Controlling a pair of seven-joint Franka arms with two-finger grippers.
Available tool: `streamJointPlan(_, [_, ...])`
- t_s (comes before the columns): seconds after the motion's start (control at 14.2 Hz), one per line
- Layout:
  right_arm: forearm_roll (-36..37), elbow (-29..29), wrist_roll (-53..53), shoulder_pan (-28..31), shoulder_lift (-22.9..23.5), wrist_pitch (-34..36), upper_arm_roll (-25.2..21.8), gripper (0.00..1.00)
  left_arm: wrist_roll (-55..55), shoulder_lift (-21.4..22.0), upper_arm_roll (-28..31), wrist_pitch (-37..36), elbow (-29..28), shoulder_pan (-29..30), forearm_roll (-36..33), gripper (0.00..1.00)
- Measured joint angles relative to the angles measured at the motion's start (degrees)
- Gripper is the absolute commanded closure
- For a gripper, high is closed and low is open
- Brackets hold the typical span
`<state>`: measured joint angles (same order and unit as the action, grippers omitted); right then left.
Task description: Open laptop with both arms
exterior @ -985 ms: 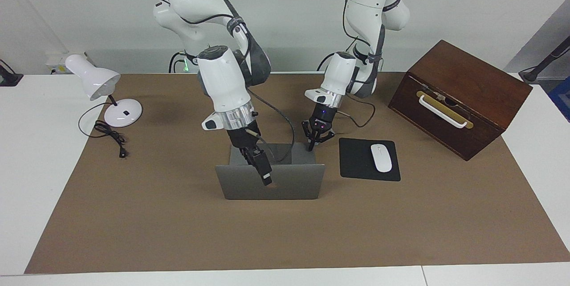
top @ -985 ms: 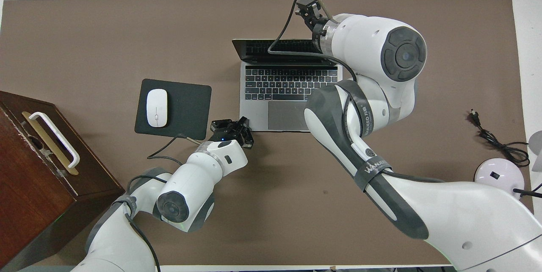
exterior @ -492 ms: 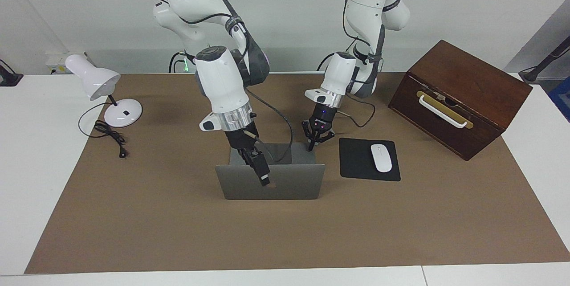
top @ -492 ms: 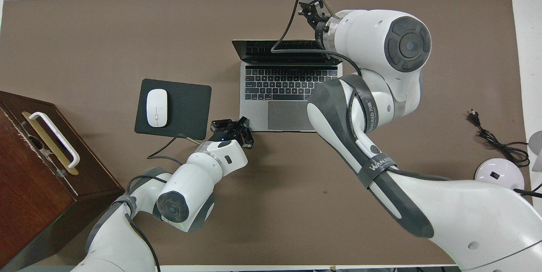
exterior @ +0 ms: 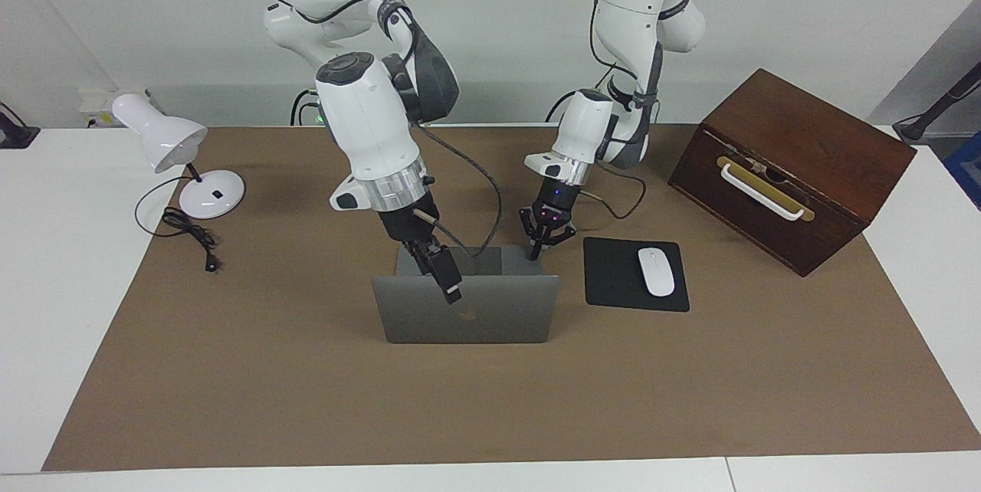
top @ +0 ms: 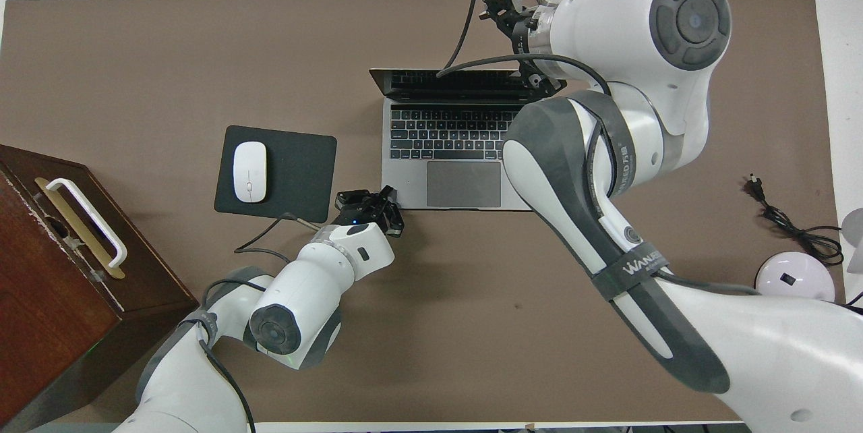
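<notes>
Standing open near the middle of the brown table mat, the thin silver-grey aluminium laptop has its lid raised close to upright, beside the black mouse pad with its white mouse. The left gripper, fingertips pressed together, bears on the base corner nearest that pad. The right gripper, spread and pinching nothing, hangs over the lid's top edge. I judge the metal shell stiff and slick, the base light enough to lift without that pinning, and the screen fragile; push at the lid's top rim, not the glass
</notes>
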<state>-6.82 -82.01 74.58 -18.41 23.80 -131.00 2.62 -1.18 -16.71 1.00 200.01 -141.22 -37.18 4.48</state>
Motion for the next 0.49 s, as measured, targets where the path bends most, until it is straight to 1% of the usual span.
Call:
streamJointPlan(0.28, [-0.3, 1.7, -1.5, 0.8, -0.4, 4.5, 0.0, 0.0, -0.8, 0.0, 0.0, 0.0, 0.0, 0.0, 0.0, 1.0])
streamJointPlan(0.49, [-3.5, 3.2, -5.1, 1.5, -1.1, 7.3, 0.0, 0.0, -3.3, -0.7, 0.0, 0.0, 1.0, 0.0, 0.0, 1.0])
